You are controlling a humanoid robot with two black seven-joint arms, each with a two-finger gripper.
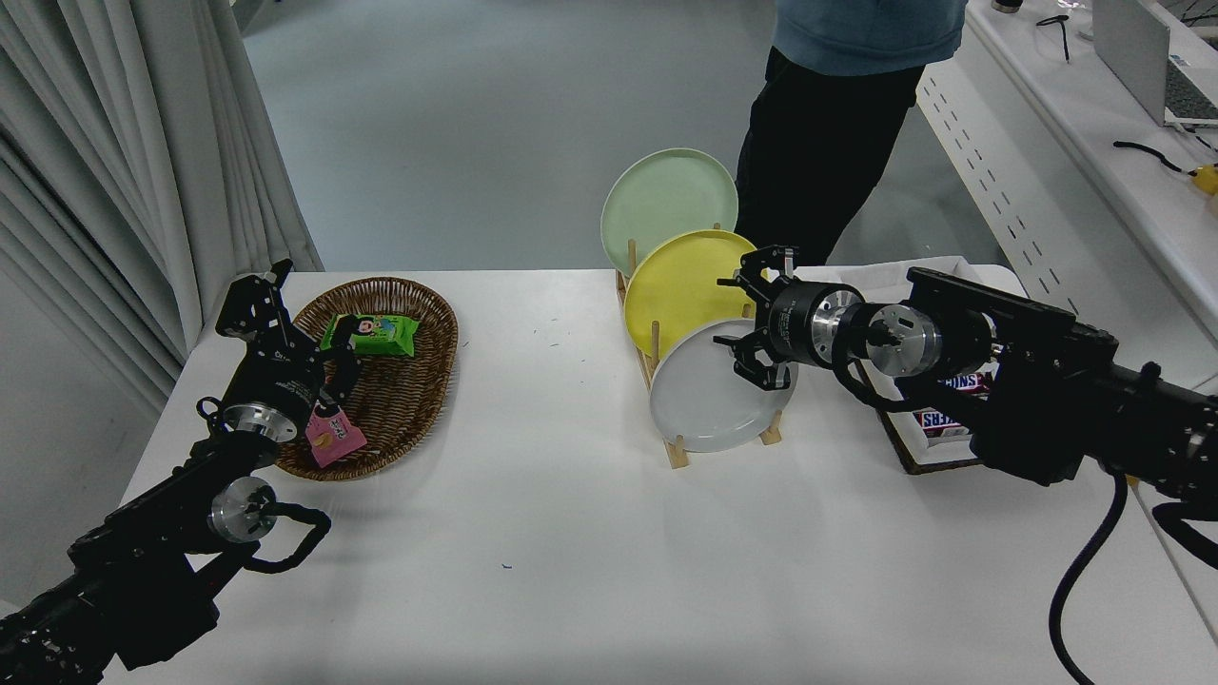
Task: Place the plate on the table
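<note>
The light-gray plate (709, 395) stands on edge in the front slot of a wooden rack (677, 447) on the white table (571, 571). A yellow plate (685, 281) and a pale green plate (666, 195) stand behind it. My right gripper (747, 319) is open at the gray plate's upper right rim, one finger above near the yellow plate, one lower over the gray plate's face. My left gripper (262, 295) is parked at the lower left by the basket; I cannot tell its state.
A wicker basket (419, 381) with a green packet (371, 335) and a pink packet (331, 435) sits at the left. A tray with snack bars (937, 419) lies behind my right arm. A person (837, 114) stands at the far side. A desk with a laptop (1142, 57) is at the right.
</note>
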